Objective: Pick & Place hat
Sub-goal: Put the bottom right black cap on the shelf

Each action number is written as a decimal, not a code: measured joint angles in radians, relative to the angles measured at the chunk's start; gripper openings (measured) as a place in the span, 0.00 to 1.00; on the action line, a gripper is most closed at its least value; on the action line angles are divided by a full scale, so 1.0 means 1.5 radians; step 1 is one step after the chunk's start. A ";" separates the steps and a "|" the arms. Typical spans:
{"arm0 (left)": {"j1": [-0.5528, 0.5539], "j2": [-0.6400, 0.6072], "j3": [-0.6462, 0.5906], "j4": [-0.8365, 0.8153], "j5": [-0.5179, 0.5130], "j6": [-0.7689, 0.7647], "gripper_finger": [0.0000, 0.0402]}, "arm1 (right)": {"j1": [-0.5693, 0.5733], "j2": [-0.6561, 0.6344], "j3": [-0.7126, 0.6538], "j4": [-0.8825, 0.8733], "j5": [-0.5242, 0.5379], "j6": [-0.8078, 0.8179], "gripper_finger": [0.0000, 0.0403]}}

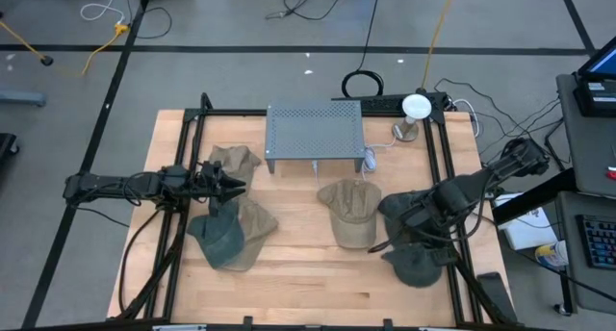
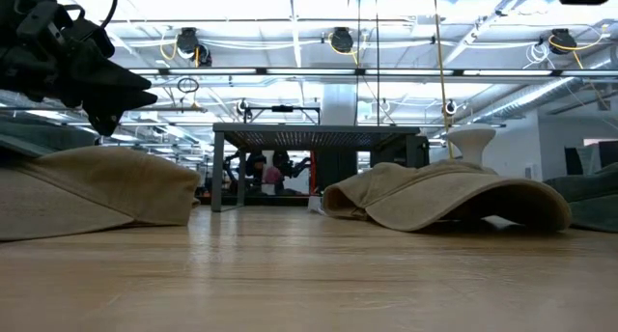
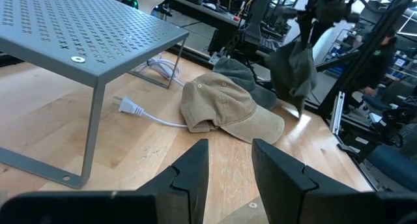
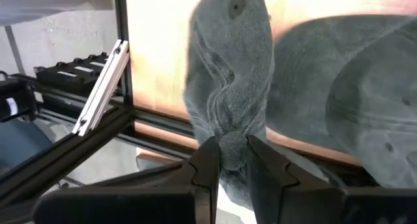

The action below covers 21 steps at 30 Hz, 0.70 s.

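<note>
A dark grey-green cap (image 4: 228, 68) is hanging from the right gripper (image 4: 229, 160), whose two fingers are pinching a fold of its fabric between them. In the high view this right gripper (image 1: 397, 214) is sitting over the table's right side, beside the right frame rail, and the held cap (image 1: 399, 208) is showing as a dark mass under the arm. A second dark grey-green cap (image 1: 417, 264) is lying on the wood just behind it, on the table's right side; in the right wrist view it is filling the area beside the held one (image 4: 352, 100).

A tan cap (image 1: 350, 212) is resting near the middle of the table, just left of the right gripper, brim toward the front edge. In the low view it is lying flat on the wood (image 2: 454, 195).

The left gripper (image 1: 223, 185) is hovering above the table's left side, its fingers standing narrowly apart and holding nothing; the left wrist view shows the gap between its fingers (image 3: 192, 168). Another tan cap (image 1: 235, 160) is lying just behind it. In front of it, a dark cap (image 1: 216, 237) is overlapping a tan cap (image 1: 254, 227).

A grey perforated metal shelf (image 1: 316, 134) is standing at the back centre of the wooden table (image 1: 318, 283), and a white cable with a plug (image 3: 133, 108) is lying beside it.
</note>
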 joint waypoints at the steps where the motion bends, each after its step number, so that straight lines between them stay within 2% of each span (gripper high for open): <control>1: 0.000 0.000 0.000 0.000 0.000 0.000 0.30 | -0.006 -0.001 0.011 -0.009 0.000 -0.002 0.11; 8: 0.000 0.000 0.000 0.000 0.000 0.000 0.30 | -0.047 -0.010 0.085 -0.049 0.002 0.001 0.11; 21: 0.000 0.000 0.000 0.000 0.000 0.000 0.30 | -0.169 0.009 0.228 -0.048 0.000 -0.032 0.11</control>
